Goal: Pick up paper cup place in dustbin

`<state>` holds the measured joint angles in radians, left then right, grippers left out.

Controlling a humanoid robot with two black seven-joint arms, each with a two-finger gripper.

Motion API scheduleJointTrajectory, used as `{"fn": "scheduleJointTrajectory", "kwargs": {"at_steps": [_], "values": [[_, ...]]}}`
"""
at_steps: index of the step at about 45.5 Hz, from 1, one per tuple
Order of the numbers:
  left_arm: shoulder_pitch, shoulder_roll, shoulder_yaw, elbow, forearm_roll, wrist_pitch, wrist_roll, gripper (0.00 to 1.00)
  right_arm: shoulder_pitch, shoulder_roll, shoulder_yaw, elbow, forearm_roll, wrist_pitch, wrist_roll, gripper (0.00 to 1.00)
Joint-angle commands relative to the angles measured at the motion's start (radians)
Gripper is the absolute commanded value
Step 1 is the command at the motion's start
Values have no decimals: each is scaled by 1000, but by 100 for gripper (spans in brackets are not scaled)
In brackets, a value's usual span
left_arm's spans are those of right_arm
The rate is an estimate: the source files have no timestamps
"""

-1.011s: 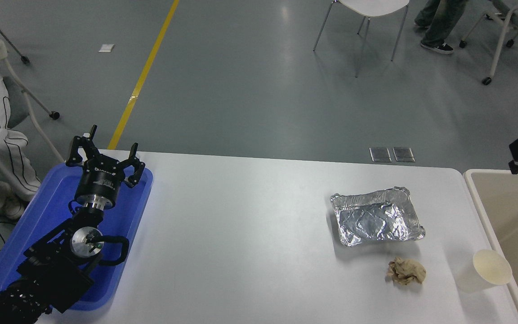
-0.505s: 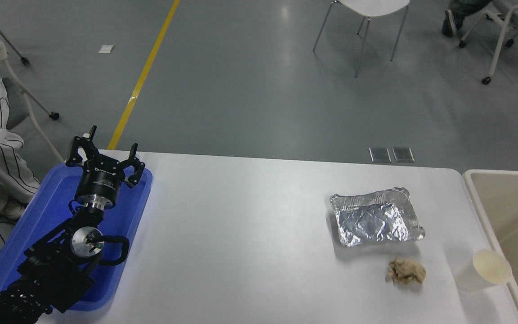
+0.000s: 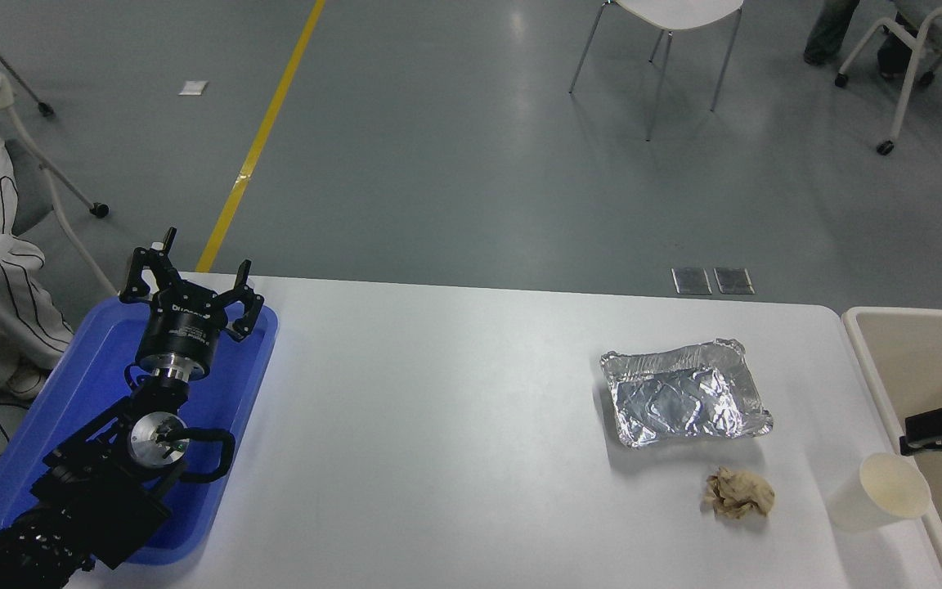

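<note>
The paper cup (image 3: 884, 492) is off-white with a cream inside and stands near the table's right edge, its round rim facing the camera. The dustbin (image 3: 870, 360), beige inside with a white rounded rim, stands just right of the table, next to the cup. My right gripper (image 3: 941, 433) comes in from the right edge over the dustbin, just above and right of the cup and apart from it. Only part of it shows. My left gripper (image 3: 190, 286) is open and parked over the blue tray (image 3: 70, 393) at the lower left.
A silver foil tray (image 3: 684, 394) lies left of and beyond the cup. A crumpled tan paper wad (image 3: 737, 493) lies left of the cup. A person in white sits at the far left. Chairs and a person's legs are beyond the table.
My right gripper has come down along the right edge, from high over the dustbin to just beside the cup's rim. The left arm has not moved.
</note>
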<state>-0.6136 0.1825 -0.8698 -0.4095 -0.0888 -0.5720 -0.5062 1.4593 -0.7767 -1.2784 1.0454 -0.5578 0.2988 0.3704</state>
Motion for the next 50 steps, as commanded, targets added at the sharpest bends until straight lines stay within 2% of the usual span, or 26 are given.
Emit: {"fn": "scheduleJointTrajectory", "kwargs": {"at_steps": [1, 23, 26, 33, 36, 38, 42, 50], "values": [[0, 0, 0, 0, 0, 1, 0, 100, -97, 11, 31, -41, -2, -46, 1, 100], [0, 0, 0, 0, 0, 1, 0, 100, -201, 51, 126, -61, 3, -90, -1, 100], [0, 0, 0, 0, 0, 0, 0, 100, -212, 56, 126, -65, 4, -110, -1, 97], [0, 0, 0, 0, 0, 1, 0, 100, -240, 54, 152, -68, 4, -138, -1, 79], [0, 0, 0, 0, 0, 0, 0, 100, -241, 54, 159, -68, 6, -138, -2, 66], [0, 0, 0, 0, 0, 1, 0, 100, -240, 54, 159, -68, 6, -136, -1, 48], [0, 0, 0, 0, 0, 0, 0, 100, -238, 45, 157, -64, 7, -121, -1, 1], [0, 0, 0, 0, 0, 1, 0, 100, -238, 40, 157, -61, 70, -119, -2, 0]]}}
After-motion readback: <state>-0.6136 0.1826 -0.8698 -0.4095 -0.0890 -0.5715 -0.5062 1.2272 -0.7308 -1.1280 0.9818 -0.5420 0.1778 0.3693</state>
